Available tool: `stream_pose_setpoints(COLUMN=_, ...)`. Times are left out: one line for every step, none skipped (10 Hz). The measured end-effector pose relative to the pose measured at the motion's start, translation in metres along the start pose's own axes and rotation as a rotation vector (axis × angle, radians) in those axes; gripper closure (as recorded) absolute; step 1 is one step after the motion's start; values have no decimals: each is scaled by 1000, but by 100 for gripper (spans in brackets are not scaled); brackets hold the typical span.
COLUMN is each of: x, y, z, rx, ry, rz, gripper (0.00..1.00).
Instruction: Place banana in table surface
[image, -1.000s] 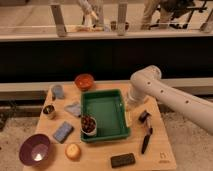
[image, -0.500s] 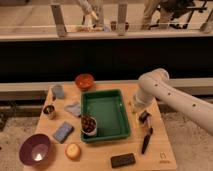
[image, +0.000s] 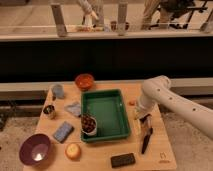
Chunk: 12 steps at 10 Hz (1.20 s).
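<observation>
My gripper (image: 143, 120) hangs from the white arm (image: 157, 92) just right of the green tray, low over the table surface (image: 100, 162), a light tan wooden top. A small pale-yellow piece at the gripper's left side is the banana (image: 137, 114). It is held in the gripper and mostly hidden by it. The long black-handled tool (image: 146, 141) lies on the table just below the gripper.
The green tray (image: 102, 107) holds a cup of dark things (image: 89, 124). A small orange oval (image: 131, 102), an orange bowl (image: 84, 80), a grey cup (image: 57, 91), a can (image: 49, 111), a blue sponge (image: 63, 131), a purple bowl (image: 35, 148), a round yellow-orange fruit (image: 73, 150) and a black block (image: 123, 159) also lie about.
The arm has swung right and toward the front. The gripper has moved from the tray's right rim down toward the table beside the black-handled tool.
</observation>
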Motion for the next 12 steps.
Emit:
stream_pose_setpoints(x=-4, y=3, z=3, rx=2, ry=-15, rz=-13, gripper=97)
stream_pose_setpoints(x=-6, y=4, z=6, rx=2, ry=-24, rz=-19, gripper=93)
stream_pose_setpoints(x=-10, y=7, z=12, rx=1, ry=-42, rz=-28, gripper=80)
stream_pose_setpoints(x=-15, y=12, z=19, rx=-2, ry=-59, rz=-30, gripper=63)
stream_pose_setpoints(x=-17, y=13, z=23, rx=-1, ry=-66, rz=-31, gripper=51)
stream_pose_setpoints(x=-17, y=14, z=24, rx=-1, ry=-67, rz=-30, gripper=41)
stream_pose_setpoints(x=-16, y=14, z=24, rx=0, ry=-67, rz=-29, gripper=32)
stream_pose_setpoints(x=-15, y=14, z=23, rx=1, ry=-66, rz=-27, gripper=23)
stream_pose_setpoints(x=-14, y=13, z=23, rx=3, ry=-65, rz=-27, gripper=20)
stream_pose_setpoints(x=-12, y=12, z=21, rx=0, ry=-61, rz=-28, gripper=20)
stream_pose_setpoints(x=-12, y=11, z=20, rx=-3, ry=-60, rz=-25, gripper=20)
stream_pose_setpoints(x=-10, y=10, z=19, rx=-7, ry=-55, rz=-21, gripper=20)
